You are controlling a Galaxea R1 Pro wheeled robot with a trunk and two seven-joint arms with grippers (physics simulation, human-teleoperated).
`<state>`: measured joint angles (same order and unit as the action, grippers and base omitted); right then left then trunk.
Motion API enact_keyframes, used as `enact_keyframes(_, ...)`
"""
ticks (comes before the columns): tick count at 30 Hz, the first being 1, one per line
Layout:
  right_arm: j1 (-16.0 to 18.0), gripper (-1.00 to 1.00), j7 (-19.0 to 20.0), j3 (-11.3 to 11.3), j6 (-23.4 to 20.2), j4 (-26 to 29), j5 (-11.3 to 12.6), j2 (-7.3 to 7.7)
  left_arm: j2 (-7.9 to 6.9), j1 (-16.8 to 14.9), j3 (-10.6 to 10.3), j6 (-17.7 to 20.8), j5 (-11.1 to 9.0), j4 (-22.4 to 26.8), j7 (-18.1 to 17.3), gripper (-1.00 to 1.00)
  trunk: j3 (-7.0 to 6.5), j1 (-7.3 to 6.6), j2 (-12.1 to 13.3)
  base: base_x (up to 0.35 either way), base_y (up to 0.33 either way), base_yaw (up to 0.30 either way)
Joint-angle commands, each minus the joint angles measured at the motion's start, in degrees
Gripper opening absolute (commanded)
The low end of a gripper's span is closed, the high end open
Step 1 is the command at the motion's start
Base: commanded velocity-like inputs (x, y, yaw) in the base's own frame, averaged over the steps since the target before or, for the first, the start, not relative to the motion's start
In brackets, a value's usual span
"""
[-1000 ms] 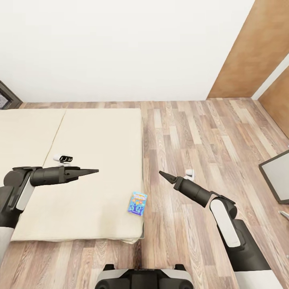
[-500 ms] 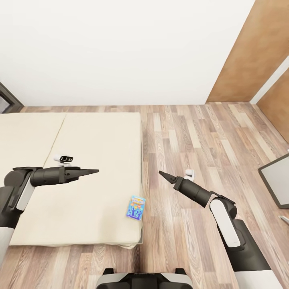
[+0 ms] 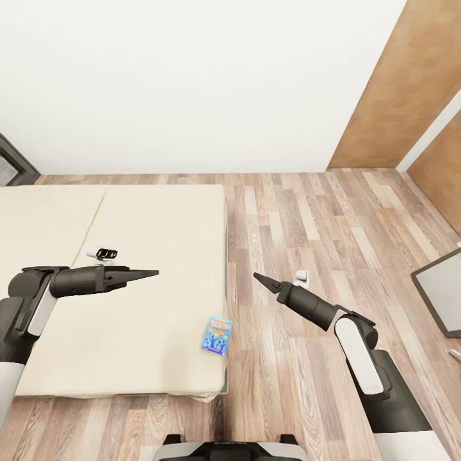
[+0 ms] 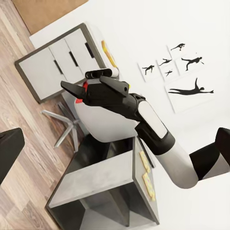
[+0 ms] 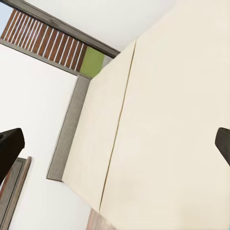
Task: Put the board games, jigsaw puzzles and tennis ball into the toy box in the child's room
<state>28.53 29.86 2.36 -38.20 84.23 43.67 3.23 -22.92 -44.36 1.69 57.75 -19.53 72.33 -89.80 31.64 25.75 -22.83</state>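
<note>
A small blue board game (image 3: 218,334) lies flat on the bed (image 3: 147,243), close to the beige mattress's right edge. My left gripper (image 3: 151,273) hovers open above the mattress, to the left of and beyond the game. My right gripper (image 3: 258,277) hangs open over the wood floor just off the bed's right side. In the right wrist view its dark fingertips (image 5: 9,149) stand wide apart, with the two-part mattress (image 5: 163,143) and the grey headboard (image 5: 67,139) beyond. The toy box, jigsaw puzzles and tennis ball are out of view.
The small white-and-black object (image 3: 102,253) over the mattress and the small white one (image 3: 301,276) over the floor are my wrist cameras. The corner of a grey piece of furniture (image 3: 442,291) juts in at right. The left wrist view looks at grey cabinets (image 4: 57,60) and a swivel chair (image 4: 64,129).
The whole head view has shifted, so bed, game and floor sit slightly lower in the picture. Both arms hold the same pose, and the game has not moved on the bed.
</note>
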Motion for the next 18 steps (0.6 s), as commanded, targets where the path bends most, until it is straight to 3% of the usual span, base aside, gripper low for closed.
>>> enact_keyframes(1,0.0,1.00,-0.1,0.0,-0.3,0.0,0.3,0.03,-0.02,0.0,0.0,0.6,0.0,0.0,-0.2,1.00,-0.02,0.03,-0.1,0.000,0.000,0.000)
enact_keyframes(18,0.0,1.00,-0.1,0.0,-0.3,0.0,0.3,0.03,-0.02,0.1,0.0,0.6,0.0,0.0,-0.2,1.00,-1.65,0.03,-0.1,0.000,0.000,0.000)
